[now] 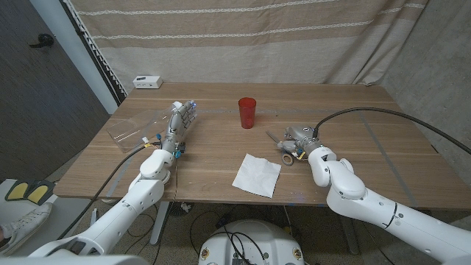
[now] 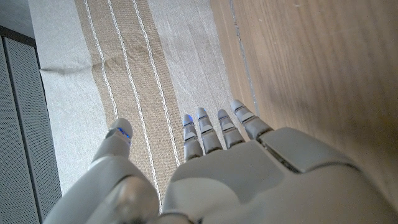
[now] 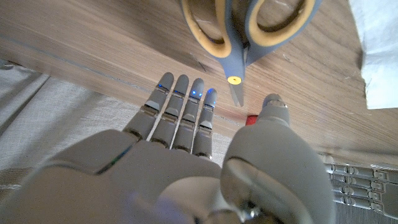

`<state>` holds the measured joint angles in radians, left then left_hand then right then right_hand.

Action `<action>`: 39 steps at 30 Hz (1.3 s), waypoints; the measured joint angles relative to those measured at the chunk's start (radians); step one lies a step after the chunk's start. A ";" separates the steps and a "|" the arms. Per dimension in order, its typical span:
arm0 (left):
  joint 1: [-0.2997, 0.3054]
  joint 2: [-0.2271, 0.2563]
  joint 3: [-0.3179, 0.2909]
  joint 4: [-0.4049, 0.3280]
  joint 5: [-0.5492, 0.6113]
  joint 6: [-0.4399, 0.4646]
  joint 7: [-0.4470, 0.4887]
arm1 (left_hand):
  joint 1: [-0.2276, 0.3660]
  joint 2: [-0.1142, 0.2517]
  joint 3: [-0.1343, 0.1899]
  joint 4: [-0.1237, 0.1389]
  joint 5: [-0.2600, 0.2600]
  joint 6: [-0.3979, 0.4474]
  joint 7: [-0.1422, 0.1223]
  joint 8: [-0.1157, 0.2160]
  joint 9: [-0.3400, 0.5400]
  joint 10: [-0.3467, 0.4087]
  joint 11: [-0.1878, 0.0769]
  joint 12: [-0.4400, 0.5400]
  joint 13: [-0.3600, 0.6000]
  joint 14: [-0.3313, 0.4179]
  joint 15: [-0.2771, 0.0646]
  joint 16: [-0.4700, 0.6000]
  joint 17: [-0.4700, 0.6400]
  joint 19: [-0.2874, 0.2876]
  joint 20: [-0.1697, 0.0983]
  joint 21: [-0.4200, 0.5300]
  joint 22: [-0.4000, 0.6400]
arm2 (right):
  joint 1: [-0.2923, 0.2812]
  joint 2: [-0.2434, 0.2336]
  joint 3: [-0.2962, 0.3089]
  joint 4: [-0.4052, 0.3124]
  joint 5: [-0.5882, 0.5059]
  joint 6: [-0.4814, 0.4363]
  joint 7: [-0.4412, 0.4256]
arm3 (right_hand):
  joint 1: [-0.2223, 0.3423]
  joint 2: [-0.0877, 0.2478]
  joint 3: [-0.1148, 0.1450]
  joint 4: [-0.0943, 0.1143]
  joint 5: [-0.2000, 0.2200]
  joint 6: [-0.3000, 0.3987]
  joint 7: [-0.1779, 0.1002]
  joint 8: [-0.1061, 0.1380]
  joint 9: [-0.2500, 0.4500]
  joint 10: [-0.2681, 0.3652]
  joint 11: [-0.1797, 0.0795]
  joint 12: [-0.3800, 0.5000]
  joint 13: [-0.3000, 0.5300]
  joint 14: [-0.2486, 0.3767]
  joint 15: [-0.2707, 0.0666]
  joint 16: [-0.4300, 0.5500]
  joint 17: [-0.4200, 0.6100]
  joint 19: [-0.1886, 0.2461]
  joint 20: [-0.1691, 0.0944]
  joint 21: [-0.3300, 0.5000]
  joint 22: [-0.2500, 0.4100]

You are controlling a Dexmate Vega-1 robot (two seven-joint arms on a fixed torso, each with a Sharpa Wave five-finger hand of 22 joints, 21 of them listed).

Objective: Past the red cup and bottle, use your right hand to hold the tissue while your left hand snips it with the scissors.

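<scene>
Nothing of the task looks done yet. The tissue (image 1: 257, 175) lies uncut near the tabletop's (image 1: 353, 118) front edge, scissors (image 1: 282, 143) just right of it beside the right hand (image 1: 301, 140). Both hands are released and hold nothing; the left hand (image 1: 176, 124) rests far left by the clear bottle (image 1: 136, 129), the cup (image 1: 247, 112) farther back.

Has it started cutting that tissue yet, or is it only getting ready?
Only getting ready. Done: nothing, the tissue lies flat and uncut near the table's front edge. In hand: nothing either; the left hand is open by the clear bottle, and the right hand is open beside the scissors, which lie on the table. Left: taking the scissors, holding the tissue, snipping. The red cup stands behind.
</scene>
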<state>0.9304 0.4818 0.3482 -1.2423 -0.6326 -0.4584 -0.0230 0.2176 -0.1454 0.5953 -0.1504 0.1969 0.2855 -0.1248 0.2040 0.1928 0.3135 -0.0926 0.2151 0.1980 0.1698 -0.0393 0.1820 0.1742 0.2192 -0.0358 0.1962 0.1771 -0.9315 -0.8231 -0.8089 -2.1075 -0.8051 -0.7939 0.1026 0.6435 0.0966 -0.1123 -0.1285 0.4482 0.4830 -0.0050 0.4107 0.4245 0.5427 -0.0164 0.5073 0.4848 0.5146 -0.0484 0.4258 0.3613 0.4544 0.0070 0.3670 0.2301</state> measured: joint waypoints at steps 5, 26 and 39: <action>0.001 -0.001 0.000 0.002 -0.001 -0.002 0.000 | 0.000 0.000 0.000 0.000 0.000 0.000 0.000 0.000 0.000 0.000 0.000 0.000 0.000 0.000 0.000 0.000 0.000 0.000 0.000 0.000 0.000 | 0.002 0.008 -0.005 0.007 -0.012 -0.009 0.000 | 0.018 -0.002 0.006 -0.006 0.000 0.015 0.004 0.008 0.003 0.015 0.000 0.011 0.000 0.013 0.002 0.008 -0.004 0.007 -0.007 0.008 0.000; 0.004 0.002 -0.003 -0.001 -0.004 -0.003 -0.002 | 0.000 0.000 0.000 0.000 0.000 0.000 0.000 0.000 0.000 0.000 0.000 0.000 0.000 0.000 0.000 0.000 0.000 0.000 0.000 0.000 0.000 | 0.013 0.039 -0.034 0.039 -0.048 -0.051 0.003 | 0.027 0.000 0.002 -0.002 0.000 0.008 0.015 0.008 0.014 0.042 -0.009 0.026 0.009 0.029 -0.003 0.016 -0.004 0.012 -0.001 0.015 0.000; 0.002 0.005 -0.006 0.000 -0.007 -0.003 -0.006 | 0.000 0.000 0.000 0.000 0.000 0.000 0.000 0.000 0.000 0.000 0.000 0.000 0.000 0.000 0.000 0.000 0.000 0.000 0.000 0.000 0.000 | 0.033 0.055 -0.058 0.068 -0.058 -0.062 0.020 | 0.027 0.000 0.002 -0.002 0.000 0.035 0.000 0.019 0.019 0.038 -0.005 0.026 0.009 0.029 -0.003 0.016 -0.004 0.012 -0.002 0.023 0.000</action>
<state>0.9328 0.4868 0.3417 -1.2420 -0.6394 -0.4617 -0.0285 0.2176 -0.1455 0.5953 -0.1504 0.1969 0.2854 -0.1248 0.2040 0.1928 0.3134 -0.0926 0.2151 0.1977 0.1698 -0.0393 0.1820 0.1742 0.2192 -0.0358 0.1962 0.1771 -0.8985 -0.7685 -0.8665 -2.0393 -0.8630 -0.8557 0.1221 0.6702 0.0963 -0.1100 -0.1307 0.4482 0.5182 -0.0054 0.4292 0.4433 0.5804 -0.0211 0.5333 0.4940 0.5433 -0.0516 0.4413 0.3572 0.4665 0.0054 0.3901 0.2300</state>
